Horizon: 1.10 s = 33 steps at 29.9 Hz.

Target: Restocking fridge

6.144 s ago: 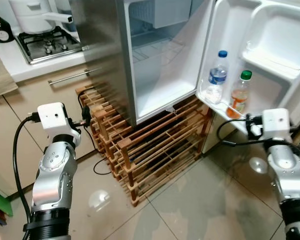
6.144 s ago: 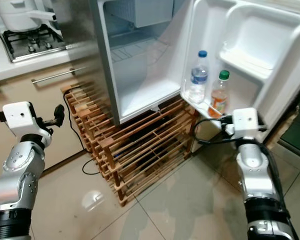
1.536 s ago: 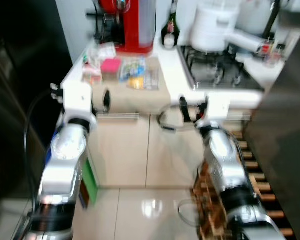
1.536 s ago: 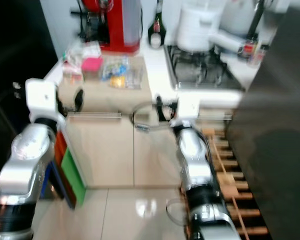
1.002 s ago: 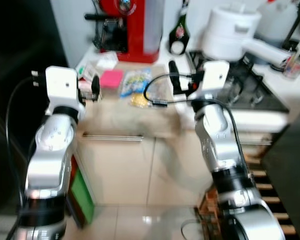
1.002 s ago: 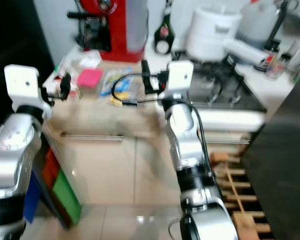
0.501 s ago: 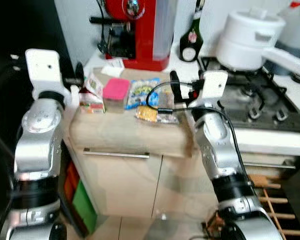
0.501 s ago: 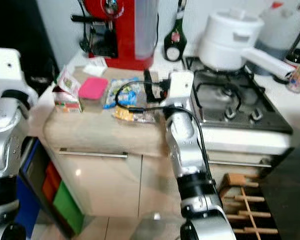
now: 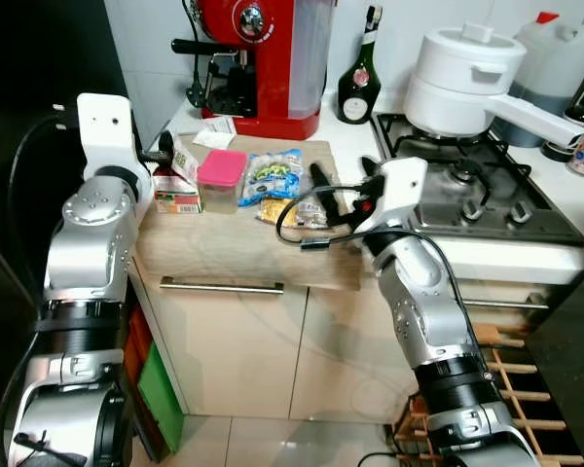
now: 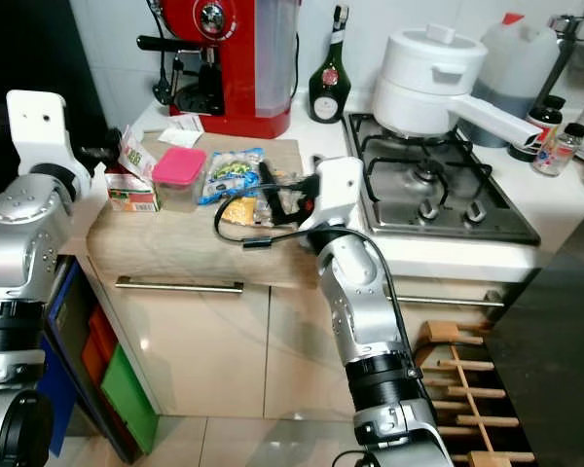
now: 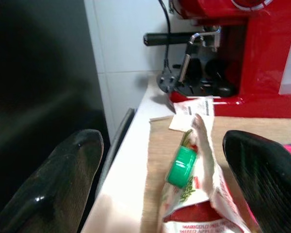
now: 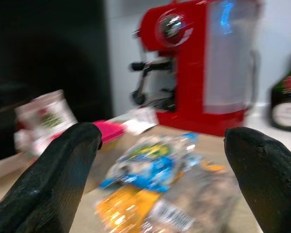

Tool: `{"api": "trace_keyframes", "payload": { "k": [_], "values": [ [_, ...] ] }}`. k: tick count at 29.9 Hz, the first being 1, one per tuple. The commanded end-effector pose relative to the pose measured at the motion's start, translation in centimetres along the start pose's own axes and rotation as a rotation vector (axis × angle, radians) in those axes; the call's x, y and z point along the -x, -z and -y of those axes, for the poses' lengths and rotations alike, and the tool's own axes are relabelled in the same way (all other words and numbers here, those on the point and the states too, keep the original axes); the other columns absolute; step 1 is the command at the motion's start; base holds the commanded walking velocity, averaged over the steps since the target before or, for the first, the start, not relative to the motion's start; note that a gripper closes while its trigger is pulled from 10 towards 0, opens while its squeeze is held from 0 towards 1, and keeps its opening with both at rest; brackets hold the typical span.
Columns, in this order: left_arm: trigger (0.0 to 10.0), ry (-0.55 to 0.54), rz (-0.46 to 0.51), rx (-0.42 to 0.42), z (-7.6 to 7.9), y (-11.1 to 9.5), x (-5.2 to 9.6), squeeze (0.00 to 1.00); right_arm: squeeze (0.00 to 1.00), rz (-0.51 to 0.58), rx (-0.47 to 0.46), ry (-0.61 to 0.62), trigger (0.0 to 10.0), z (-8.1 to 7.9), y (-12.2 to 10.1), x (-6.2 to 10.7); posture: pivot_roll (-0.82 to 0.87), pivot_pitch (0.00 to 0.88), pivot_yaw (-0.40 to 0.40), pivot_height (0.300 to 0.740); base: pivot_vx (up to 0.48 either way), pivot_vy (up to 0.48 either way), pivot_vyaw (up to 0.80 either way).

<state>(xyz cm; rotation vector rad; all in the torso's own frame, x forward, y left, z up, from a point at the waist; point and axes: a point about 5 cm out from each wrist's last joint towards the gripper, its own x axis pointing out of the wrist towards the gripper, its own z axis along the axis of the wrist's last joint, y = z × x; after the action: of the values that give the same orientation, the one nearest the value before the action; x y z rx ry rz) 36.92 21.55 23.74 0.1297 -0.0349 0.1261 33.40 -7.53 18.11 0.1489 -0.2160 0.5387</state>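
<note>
Several food items lie on a wooden board (image 9: 243, 255) on the counter: a red-and-white juice carton (image 9: 182, 181) with a green cap (image 11: 184, 165), a pink-lidded tub (image 9: 220, 179), a blue-and-green snack bag (image 9: 273, 173), a yellow packet (image 9: 276, 211) and a clear packet (image 9: 317, 208). My left gripper (image 11: 162, 141) is open at the board's left end, just short of the carton. My right gripper (image 12: 162, 136) is open, hovering low over the clear packet and facing the snack bag (image 12: 150, 158). Neither holds anything.
A red coffee machine (image 9: 269, 53) and a dark bottle (image 9: 356, 86) stand behind the board. To the right are a gas hob (image 9: 492, 197) with a white pot (image 9: 467, 70) and a wooden rack (image 9: 526, 409) on the floor. A black surface (image 9: 19, 195) rises on my left.
The view has swung from the open fridge to the counter and drawn closer. Both arms now sit at counter height, the right gripper a little lower over the packets.
</note>
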Motion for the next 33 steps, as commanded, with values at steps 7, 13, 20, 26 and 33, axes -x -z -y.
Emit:
{"api": "trace_keyframes", "payload": {
  "k": [7,13,20,26,33],
  "values": [
    [10.0,0.013,0.016,-0.035,0.4,-0.7,-1.4,0.00,0.00,-0.008,-0.009,-0.109,10.0,-0.5,-0.9,0.4,-0.02,0.000,0.004,0.740,0.000,0.000,0.00],
    [10.0,0.019,-0.023,-0.040,0.3,0.5,-2.3,0.00,0.00,-0.023,-0.021,-0.167,10.0,-1.4,-1.0,0.6,-0.02,0.000,0.004,0.740,0.000,0.000,0.00],
    [4.2,0.025,-0.065,-0.022,0.8,1.9,-2.5,0.00,0.00,-0.048,-0.021,-0.205,10.0,-2.0,-0.8,0.8,-0.03,0.000,0.006,0.740,0.000,0.000,0.00],
    [0.0,0.019,-0.049,0.006,0.8,2.0,-2.8,0.00,0.00,-0.059,-0.017,-0.212,10.0,-1.9,-0.8,0.9,-0.04,0.000,0.002,0.740,0.000,0.000,0.00],
    [0.0,0.056,-0.087,0.062,1.2,3.4,-2.8,0.00,0.00,-0.078,-0.024,-0.182,10.0,-1.7,-0.5,0.8,-0.05,0.000,0.005,0.740,0.000,0.000,0.00]
  ]
}}
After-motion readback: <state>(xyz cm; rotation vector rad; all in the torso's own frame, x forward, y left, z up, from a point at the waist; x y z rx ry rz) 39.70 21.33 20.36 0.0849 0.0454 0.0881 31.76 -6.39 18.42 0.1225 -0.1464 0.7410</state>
